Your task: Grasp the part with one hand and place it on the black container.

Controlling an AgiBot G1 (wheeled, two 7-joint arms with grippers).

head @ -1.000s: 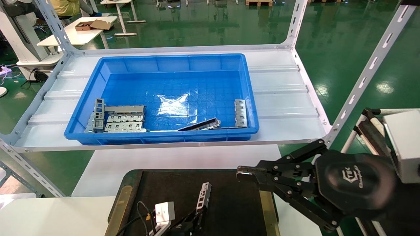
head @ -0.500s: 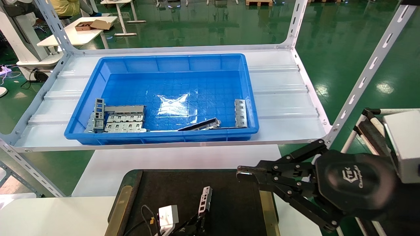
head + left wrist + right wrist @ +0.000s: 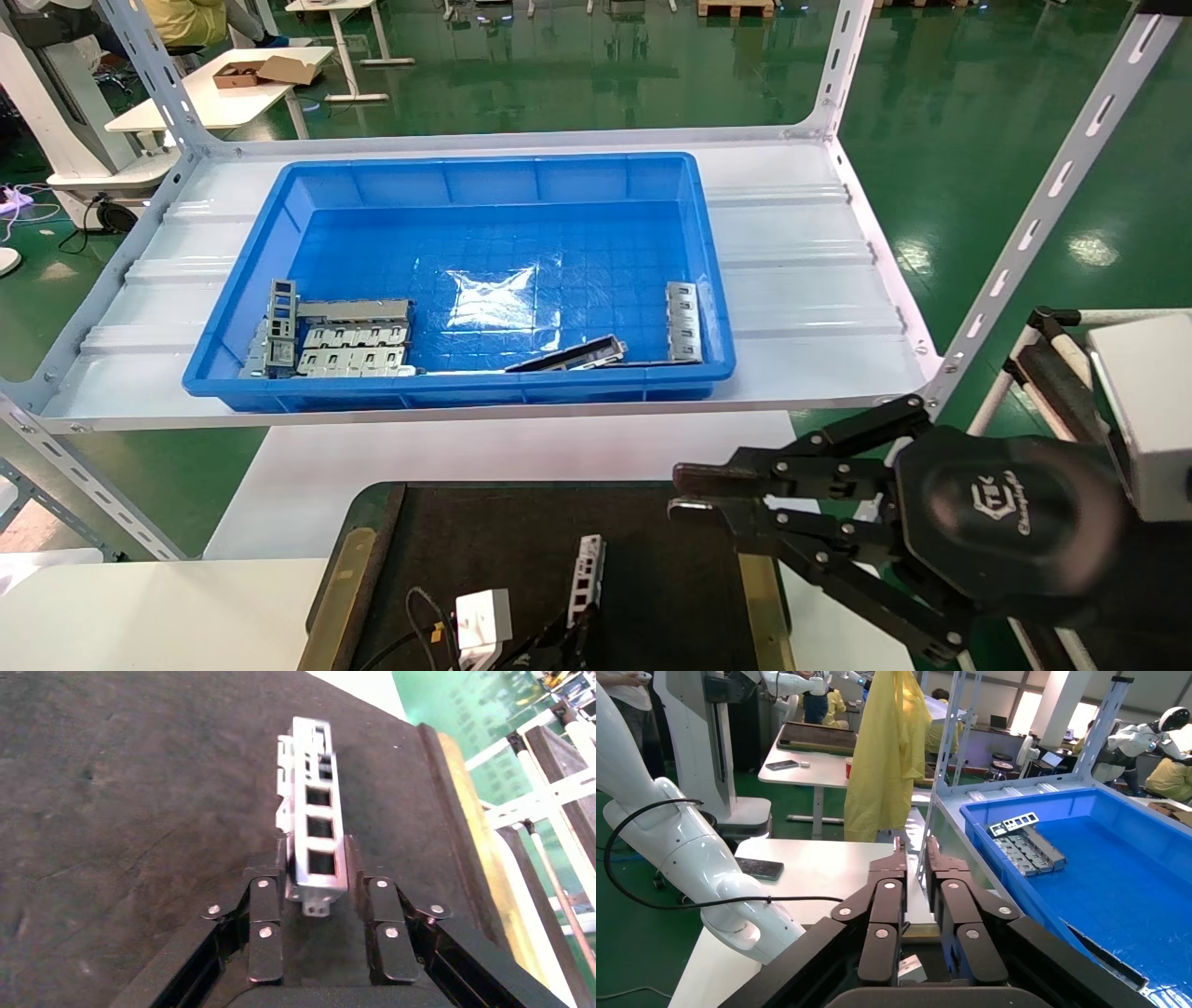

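Note:
The part (image 3: 586, 576), a slim silver channel with rectangular cutouts, is held at its near end by my left gripper (image 3: 568, 643) low over the black container (image 3: 670, 568). In the left wrist view the gripper (image 3: 316, 864) is shut on the part (image 3: 314, 804), which points away over the tray's dark mat (image 3: 105, 811). I cannot tell whether the part touches the mat. My right gripper (image 3: 672, 494) hangs empty over the tray's right edge, its fingers slightly parted, as the right wrist view (image 3: 914, 845) also shows.
A big blue bin (image 3: 484, 166) on the white shelf behind holds several grey slotted plates (image 3: 349, 340), a dark bar (image 3: 570, 354) and another slotted piece (image 3: 683, 321). A shelf post (image 3: 1043, 214) slants at the right. The tray has olive side strips (image 3: 759, 587).
My left gripper has carried the part slightly lower and to the right over the tray. My right gripper's fingertips have parted a little.

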